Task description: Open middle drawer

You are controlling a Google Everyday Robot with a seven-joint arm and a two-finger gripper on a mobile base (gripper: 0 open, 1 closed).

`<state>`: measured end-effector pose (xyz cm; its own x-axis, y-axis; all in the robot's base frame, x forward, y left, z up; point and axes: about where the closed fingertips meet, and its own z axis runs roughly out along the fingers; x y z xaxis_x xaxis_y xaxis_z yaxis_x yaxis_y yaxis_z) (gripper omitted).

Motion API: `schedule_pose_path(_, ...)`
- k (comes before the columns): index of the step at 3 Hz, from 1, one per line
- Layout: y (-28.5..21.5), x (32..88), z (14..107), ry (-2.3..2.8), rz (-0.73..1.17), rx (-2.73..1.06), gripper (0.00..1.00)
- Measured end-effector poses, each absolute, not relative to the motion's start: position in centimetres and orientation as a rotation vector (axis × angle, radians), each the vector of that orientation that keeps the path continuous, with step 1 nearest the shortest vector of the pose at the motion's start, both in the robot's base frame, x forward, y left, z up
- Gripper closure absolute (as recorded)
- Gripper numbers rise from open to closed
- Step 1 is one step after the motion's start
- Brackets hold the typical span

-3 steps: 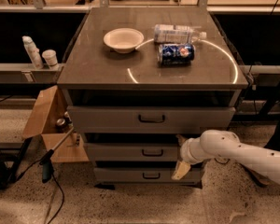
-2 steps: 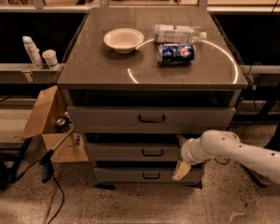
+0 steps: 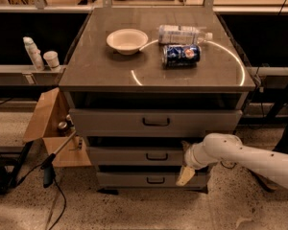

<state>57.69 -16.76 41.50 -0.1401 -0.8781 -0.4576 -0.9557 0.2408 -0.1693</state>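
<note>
The middle drawer (image 3: pixel 134 155) is a grey flat front with a small dark bar handle (image 3: pixel 157 156), set between the taller top drawer (image 3: pixel 110 122) and the narrower bottom drawer (image 3: pixel 129 179). All three fronts stand slightly out, stepped under the tabletop. My gripper (image 3: pixel 185 161) is on a white arm (image 3: pixel 249 157) that reaches in from the right. It sits against the right part of the middle drawer front, right of the handle.
On the cabinet top (image 3: pixel 101 66) lie a white bowl (image 3: pixel 127 40), a plastic bottle (image 3: pixel 182 34) and a blue can (image 3: pixel 181 55). An open cardboard box (image 3: pixel 50 128) stands left of the drawers. Cables (image 3: pixel 53 195) run over the floor at the left.
</note>
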Motion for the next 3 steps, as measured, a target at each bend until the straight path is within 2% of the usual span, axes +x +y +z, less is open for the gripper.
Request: schedule_pose_path(3,-16.54,57.81,40.63,2.144,0.332,-1.715,0.0)
